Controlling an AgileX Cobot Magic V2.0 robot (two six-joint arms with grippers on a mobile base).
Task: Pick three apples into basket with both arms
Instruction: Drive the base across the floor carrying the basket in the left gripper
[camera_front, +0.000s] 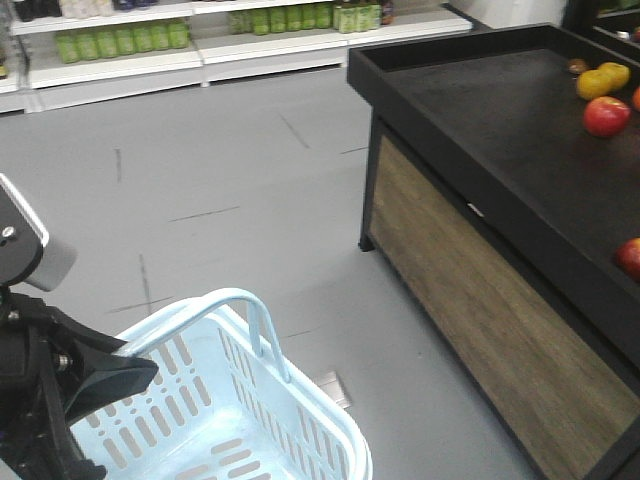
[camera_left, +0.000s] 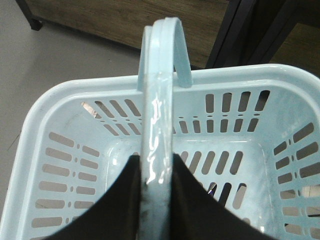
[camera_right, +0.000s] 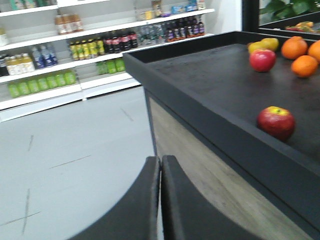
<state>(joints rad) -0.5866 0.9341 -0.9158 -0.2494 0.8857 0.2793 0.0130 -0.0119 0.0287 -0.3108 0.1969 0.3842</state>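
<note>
The pale blue basket (camera_front: 338, 428) hangs low at the front left over the grey floor, and the part of its inside that shows holds nothing. My left gripper (camera_left: 156, 161) is shut on the basket's loop handle (camera_left: 158, 95), with one black finger on each side. My right gripper (camera_right: 161, 159) is shut on nothing, in the air beside the black display table (camera_right: 210, 85). A dark red apple (camera_right: 276, 122) with a yellow-green top lies near the table's front edge, also seen as the apple (camera_front: 630, 257) at the front view's right edge. A brighter red apple (camera_right: 262, 60) lies farther back.
Oranges (camera_right: 294, 47) and a yellow fruit (camera_right: 265, 45) sit at the table's far end. The table has a raised black rim (camera_right: 200, 107) and a wood-panel side (camera_front: 480, 320). Store shelves of bottles (camera_front: 120, 42) line the back wall beyond the grey floor (camera_front: 220, 170).
</note>
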